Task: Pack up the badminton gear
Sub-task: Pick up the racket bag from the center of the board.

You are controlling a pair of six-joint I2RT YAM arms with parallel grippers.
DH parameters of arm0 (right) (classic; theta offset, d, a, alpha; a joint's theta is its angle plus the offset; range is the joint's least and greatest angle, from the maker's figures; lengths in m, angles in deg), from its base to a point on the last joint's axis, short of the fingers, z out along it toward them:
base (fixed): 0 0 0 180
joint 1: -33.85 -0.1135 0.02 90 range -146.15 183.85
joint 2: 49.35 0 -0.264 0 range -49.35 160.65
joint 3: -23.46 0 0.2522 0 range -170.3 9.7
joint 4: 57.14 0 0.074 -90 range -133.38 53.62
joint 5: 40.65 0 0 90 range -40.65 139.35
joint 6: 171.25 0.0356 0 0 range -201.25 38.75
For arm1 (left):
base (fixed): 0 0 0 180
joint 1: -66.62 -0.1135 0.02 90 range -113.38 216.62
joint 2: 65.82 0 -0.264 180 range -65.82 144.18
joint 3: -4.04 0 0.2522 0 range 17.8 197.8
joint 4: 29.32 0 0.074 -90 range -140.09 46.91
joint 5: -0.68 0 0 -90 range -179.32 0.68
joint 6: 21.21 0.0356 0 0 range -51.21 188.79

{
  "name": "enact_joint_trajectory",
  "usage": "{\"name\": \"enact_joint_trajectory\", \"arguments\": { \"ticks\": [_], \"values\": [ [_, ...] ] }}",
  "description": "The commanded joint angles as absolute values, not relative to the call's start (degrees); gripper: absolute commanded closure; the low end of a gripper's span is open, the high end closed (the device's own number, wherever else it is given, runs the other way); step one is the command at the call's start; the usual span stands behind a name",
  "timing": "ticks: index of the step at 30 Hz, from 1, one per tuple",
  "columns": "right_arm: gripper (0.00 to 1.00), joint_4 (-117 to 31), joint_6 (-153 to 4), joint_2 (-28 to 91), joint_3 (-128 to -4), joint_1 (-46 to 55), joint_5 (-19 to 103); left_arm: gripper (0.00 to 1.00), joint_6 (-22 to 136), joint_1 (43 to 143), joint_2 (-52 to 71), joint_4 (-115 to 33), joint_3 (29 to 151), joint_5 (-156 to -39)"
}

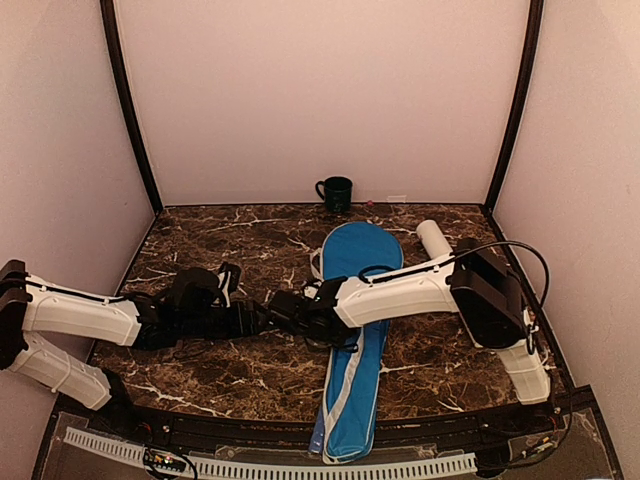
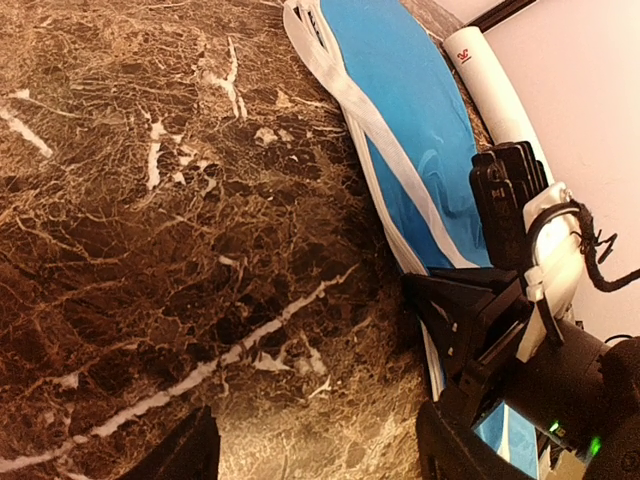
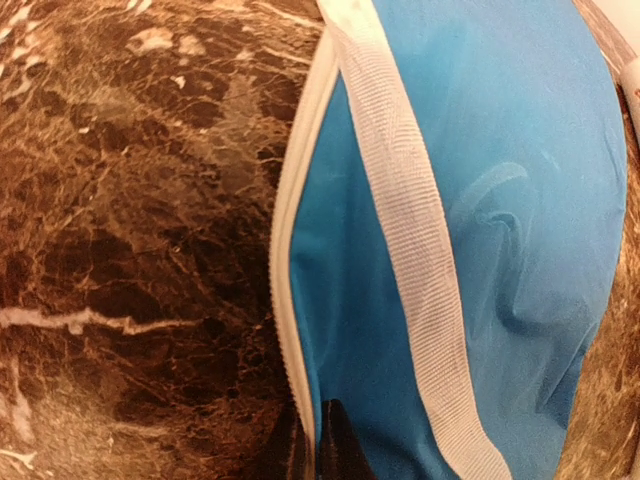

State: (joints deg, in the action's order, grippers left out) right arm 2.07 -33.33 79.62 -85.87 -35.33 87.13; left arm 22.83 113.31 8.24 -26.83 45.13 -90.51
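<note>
Right pincer (image 3: 315, 442) is clenching on the white zipper edge of the blue cover (image 1: 362, 250), midway down its left side, while the left pincer (image 2: 315, 450) is hovering released just left of it. Edge-lifting step, I'd say, and it's calling for a steady lift of that edge toward the left pincer. The white tube (image 1: 434, 238) is lying beside the cover's far right.

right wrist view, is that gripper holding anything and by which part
The right gripper looks shut on the blue cover, pinching its white edge along the side nearest the left arm. The left gripper is open and holds nothing.
</note>
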Motion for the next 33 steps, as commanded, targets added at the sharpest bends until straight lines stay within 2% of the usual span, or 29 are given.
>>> {"name": "enact_joint_trajectory", "arguments": {
  "ticks": [1,9,13,18,24,29,33],
  "values": [
    [1.0,-2.1,-33.0,75.7,-80.3,-34.6,84.7,0.3,22.7,112.8,8.0,-25.3,44.5,-91.0],
    [1.0,-39.4,-41.4,52.2,-57.6,-31.8,68.1,0.3,23.6,112.8,6.7,-22.6,44.2,-93.0],
    [1.0,-52.8,-43.6,45.0,-49.0,-30.3,58.0,0.3,25.0,112.8,6.9,-19.3,44.3,-96.5],
    [1.0,-64.3,-44.8,42.4,-42.8,-29.6,50.0,0.3,27.1,112.9,7.8,-14.2,45.5,-104.0],
    [1.0,-74.5,-39.9,42.4,-36.9,-28.9,49.1,0.31,29.2,115.0,11.3,-9.1,48.9,-113.4],
    [1.0,-82.2,-38.1,42.4,-33.7,-28.8,47.5,0.31,25.5,116.4,11.3,-11.3,48.1,-104.4],
    [1.0,-83.4,-38.0,42.4,-33.2,-28.8,46.5,0.32,21.4,116.4,9.0,-6.3,44.6,-98.0]
  ]
}}
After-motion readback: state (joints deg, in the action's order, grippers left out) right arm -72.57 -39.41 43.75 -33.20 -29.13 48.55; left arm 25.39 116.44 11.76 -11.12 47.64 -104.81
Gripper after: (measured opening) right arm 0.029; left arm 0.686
